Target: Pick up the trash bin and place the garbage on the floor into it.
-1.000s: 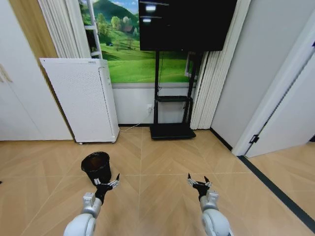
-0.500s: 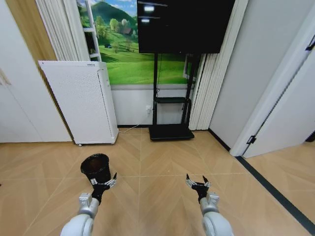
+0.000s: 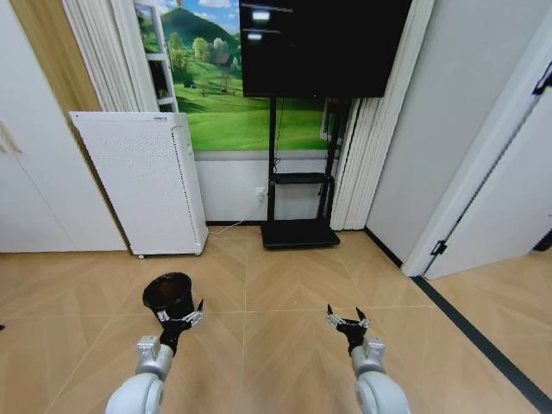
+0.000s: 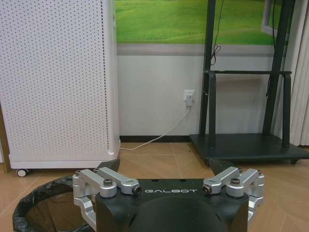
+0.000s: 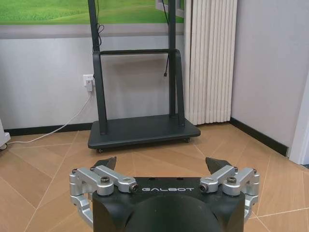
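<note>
Two metal pincers gape: left pincer [image 3: 180, 316] beside the round black trash bin [image 3: 168, 293], right pincer [image 3: 347, 320] over floorboards.

White arms, black wrists marked GALBOT (silver screwed finger links).

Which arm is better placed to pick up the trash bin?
Left. Its open end effector hangs right by the trash bin; the right end effector, also open, hangs over bare floor, well apart.
</note>
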Motion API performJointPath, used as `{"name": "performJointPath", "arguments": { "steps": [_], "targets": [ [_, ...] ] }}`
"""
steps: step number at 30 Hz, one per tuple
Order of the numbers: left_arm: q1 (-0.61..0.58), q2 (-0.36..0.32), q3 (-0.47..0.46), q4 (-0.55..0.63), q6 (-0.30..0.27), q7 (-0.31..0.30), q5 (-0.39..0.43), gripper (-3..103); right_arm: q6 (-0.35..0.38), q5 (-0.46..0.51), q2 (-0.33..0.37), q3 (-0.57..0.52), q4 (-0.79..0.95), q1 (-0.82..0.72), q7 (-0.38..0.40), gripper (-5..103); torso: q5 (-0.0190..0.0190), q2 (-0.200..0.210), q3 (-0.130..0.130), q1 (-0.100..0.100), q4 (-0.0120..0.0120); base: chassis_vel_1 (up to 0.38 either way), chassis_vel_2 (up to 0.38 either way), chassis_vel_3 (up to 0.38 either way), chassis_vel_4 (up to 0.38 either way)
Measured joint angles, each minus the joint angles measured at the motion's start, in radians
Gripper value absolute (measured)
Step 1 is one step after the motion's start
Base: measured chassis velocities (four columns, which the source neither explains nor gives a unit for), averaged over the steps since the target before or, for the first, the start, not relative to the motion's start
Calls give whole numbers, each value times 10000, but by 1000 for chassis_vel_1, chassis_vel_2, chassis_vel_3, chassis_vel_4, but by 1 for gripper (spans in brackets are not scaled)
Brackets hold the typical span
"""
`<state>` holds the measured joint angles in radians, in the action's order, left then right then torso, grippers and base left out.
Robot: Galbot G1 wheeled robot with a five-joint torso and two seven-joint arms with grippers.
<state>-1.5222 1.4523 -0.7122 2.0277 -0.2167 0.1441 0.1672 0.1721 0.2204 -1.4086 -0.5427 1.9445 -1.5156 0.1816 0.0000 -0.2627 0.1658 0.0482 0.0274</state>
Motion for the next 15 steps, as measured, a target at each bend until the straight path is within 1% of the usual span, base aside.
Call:
{"name": "performJointPath", "arguments": {
  "steps": [6, 12, 14, 15],
  "targets": [
    [9, 17, -4, -34, 24, -1, -14, 100, 0, 16, -1, -69, 20, -33, -1, 100, -1, -274, 190, 86, 0, 0, 0, 0, 0],
    [45, 12, -17, -42, 26, -2, -14, 100, -1, 23, -3, -85, 21, -42, -15, 100, 0, -472, 315, 155, 1, 0, 0, 0, 0],
    [64, -1, -33, -42, 27, -14, -1, 100, -1, 24, -8, -77, 21, -36, -29, 100, 0, -611, 412, 200, 0, 0, 0, 0, 0],
    [64, -1, -33, -42, 27, -14, -1, 100, -1, 24, -8, -77, 21, -36, -29, 100, 0, -611, 412, 200, 0, 0, 0, 0, 0]
  ]
}}
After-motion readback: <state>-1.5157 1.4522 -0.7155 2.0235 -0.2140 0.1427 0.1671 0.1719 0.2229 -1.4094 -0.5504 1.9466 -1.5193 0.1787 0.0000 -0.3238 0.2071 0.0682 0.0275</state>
